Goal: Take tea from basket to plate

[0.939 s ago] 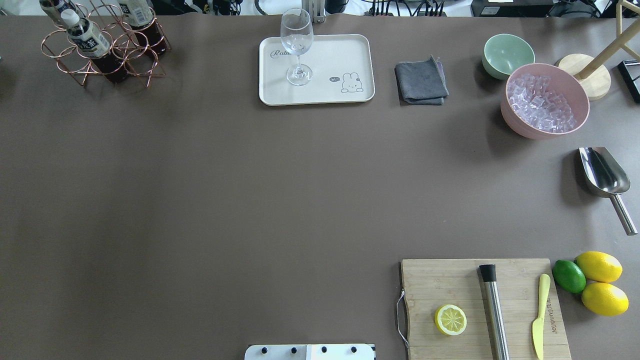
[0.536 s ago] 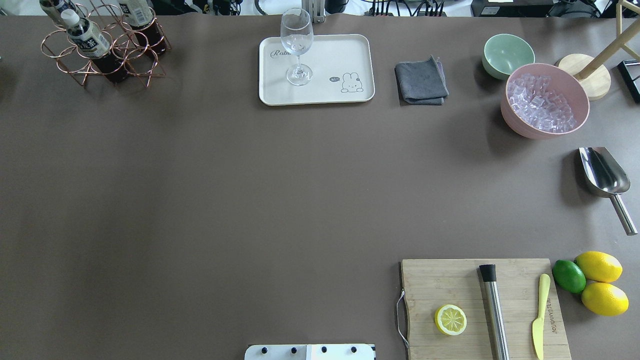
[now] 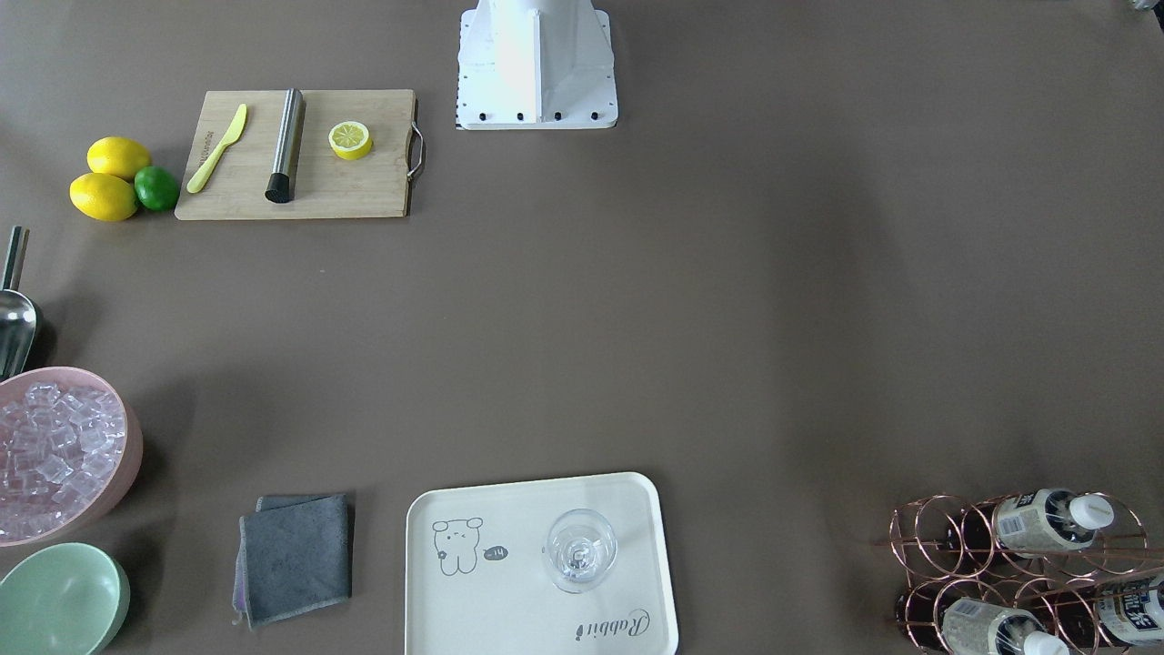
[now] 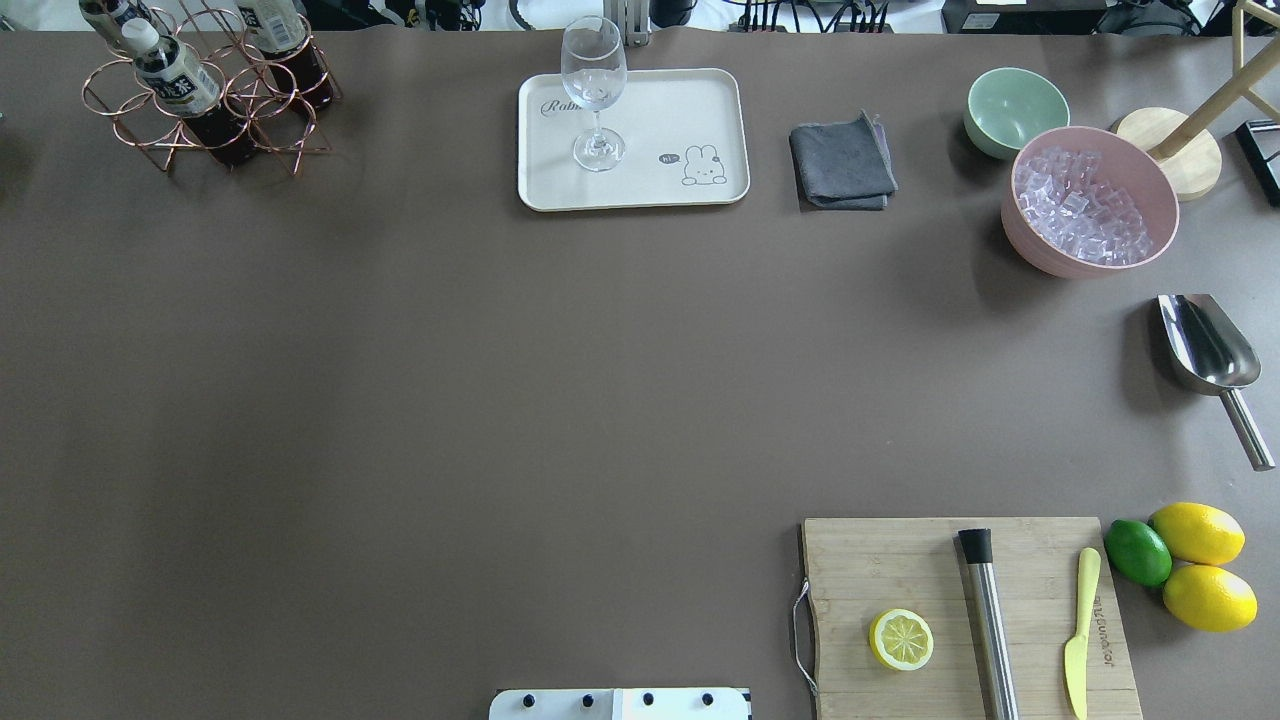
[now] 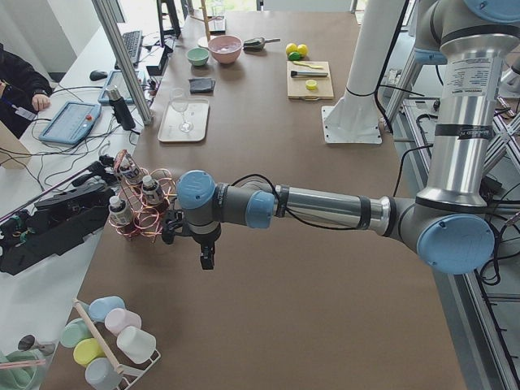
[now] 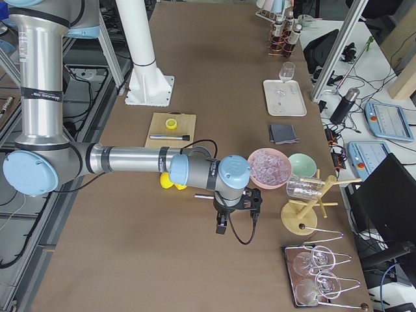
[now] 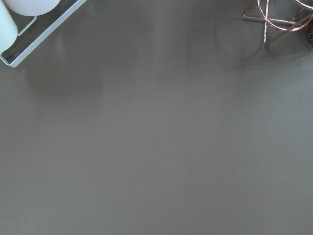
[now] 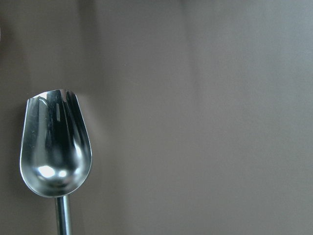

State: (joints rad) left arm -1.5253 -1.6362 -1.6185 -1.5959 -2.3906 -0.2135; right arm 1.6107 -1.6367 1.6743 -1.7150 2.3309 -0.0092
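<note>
"Firstly, the left gripper: open or closed?" asks the reader.

"That cannot be told," the legend answers. "It shows only in the exterior left view, where it hangs fingers-down over the table, just beside the basket. Its wrist camera catches a corner of the copper rings at the top right edge of its picture."

"And the right gripper?"

"Open. It shows only in the exterior right view, hanging well above the table near the pink bowl. Its wrist camera looks straight down on the metal scoop, which lies flat on the table."

"Where is the tea?"

"All three bottles stand in the basket's ring cells, white caps up, at the far left corner of the overhead view. Both grippers are apart from them."

"And the plate?"

"At the far middle of the table, well apart from the basket. It bears a stemmed glass, upright on its left half, with the bear drawing to the right."
</note>
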